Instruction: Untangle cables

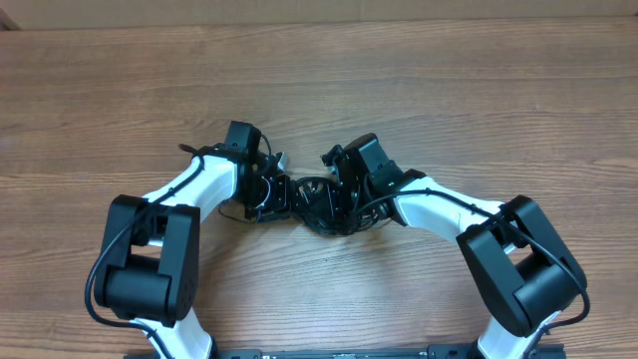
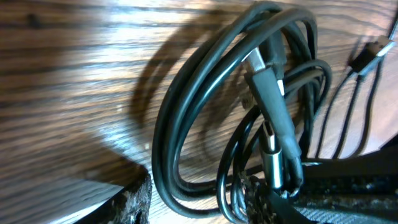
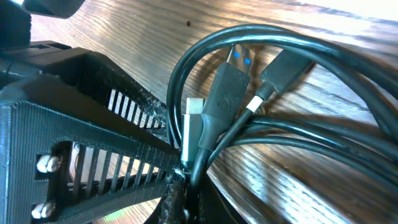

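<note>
The cables (image 1: 324, 207) lie as a black looped bundle on the wooden table, between my two grippers. My left gripper (image 1: 269, 194) is at the bundle's left side. In the left wrist view its jaws stand apart, and the cable loops (image 2: 186, 112) pass between the fingers (image 2: 134, 202). My right gripper (image 1: 341, 191) is at the bundle's right side. In the right wrist view it (image 3: 186, 193) is shut on cable strands (image 3: 280, 81) just below two plugs (image 3: 227, 93). The left gripper's ribbed finger (image 3: 93, 143) is close alongside.
Bare wood-grain table (image 1: 449, 90) surrounds the bundle, and its far edge runs along the top of the overhead view. A loose plug end (image 2: 372, 55) lies to the right of the loops. Both arm bases (image 1: 150, 269) stand at the near edge.
</note>
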Motion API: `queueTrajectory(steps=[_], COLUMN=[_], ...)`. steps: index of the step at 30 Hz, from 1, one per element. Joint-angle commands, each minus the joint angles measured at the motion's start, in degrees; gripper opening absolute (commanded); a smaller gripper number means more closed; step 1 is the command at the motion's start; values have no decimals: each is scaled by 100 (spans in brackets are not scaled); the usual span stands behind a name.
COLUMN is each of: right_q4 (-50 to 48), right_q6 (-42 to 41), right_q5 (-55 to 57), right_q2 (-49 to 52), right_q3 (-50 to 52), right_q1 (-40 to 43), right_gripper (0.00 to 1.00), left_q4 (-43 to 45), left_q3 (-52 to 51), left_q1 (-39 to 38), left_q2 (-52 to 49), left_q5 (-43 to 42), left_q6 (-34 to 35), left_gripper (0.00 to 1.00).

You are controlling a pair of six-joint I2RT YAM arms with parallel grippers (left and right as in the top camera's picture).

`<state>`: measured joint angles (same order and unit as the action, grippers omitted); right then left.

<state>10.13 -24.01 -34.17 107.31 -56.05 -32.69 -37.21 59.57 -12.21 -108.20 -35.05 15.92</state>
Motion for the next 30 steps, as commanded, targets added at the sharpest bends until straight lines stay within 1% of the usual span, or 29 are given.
queueTrajectory(steps=[1,3,4,6,7,8,10,13,16,20,22,26,30], right_q4=[-55,-55,-57,-175,-286,-306,-293,-295,-223,184,334,374,372], right_q6=[-42,-42,-42,-4,24,24,24,22,20,15,-2,0,0], right_q5=[-68,-70,-79,-492,-962,-1137,-1322,-1499,-1373,-562,-240,-188,-186], right_q2=[-186,-186,-186,-188,-188,-188,-188,-188,-186,-186,-186,-186,-186], right_q3=[-20,-20,-20,-22,-22,-22,-20,-20,-20,-20,-20,-15,-15], right_q1=[-20,-17,-17,76,201,289,442,612,658,656,656,649,595], right_gripper=[4,4,4,4,4,4,4,4,4,4,4,4,4], left_q4=[170,157,133,103,52,-7,-72,-256,-356,-396,-407,-402,-393], left_q3=[-210,-210,-210,-210,-210,-210,-210,-210,-210,-210,-210,-210,-210], left_q1=[-66,2,59,146,181,201,256,352,385,396,396,396,396], left_q2=[-927,-1075,-1095,-1095,-1095,-1095,-1095,-1095,-1095,-1095,-1095,-1095,-1095], left_q5=[-315,-400,-393,-234,-46,105,271,634,955,1178,1178,1176,1176], left_q6=[-177,-170,-149,33,190,260,258,356,385,382,378,378,376], left_gripper=[45,33,34,39,41,42,45,46,48,49,52,53,59])
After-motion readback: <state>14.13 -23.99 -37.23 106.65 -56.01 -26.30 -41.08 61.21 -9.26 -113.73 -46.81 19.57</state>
